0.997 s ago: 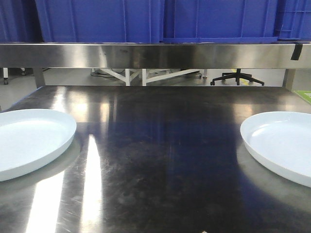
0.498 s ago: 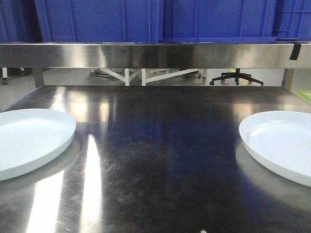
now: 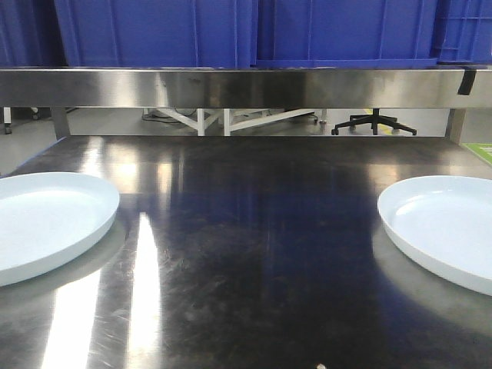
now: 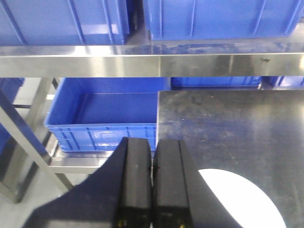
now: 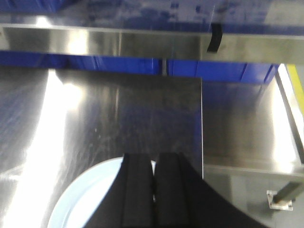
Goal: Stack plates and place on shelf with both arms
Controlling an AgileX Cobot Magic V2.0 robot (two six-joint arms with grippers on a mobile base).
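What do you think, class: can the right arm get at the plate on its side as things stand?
Probably yes: the right gripper hangs over the right plate with nothing between them, though its shut jaws would need opening.

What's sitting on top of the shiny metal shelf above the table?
Big blue plastic crates stand side by side on the shelf. Only their lower walls show, so what is inside them cannot be seen.

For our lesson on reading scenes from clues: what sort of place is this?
Probably a lab or workshop test bench, not a home: a stainless steel table, a steel shelf carrying blue plastic crates, and an office chair base beyond.
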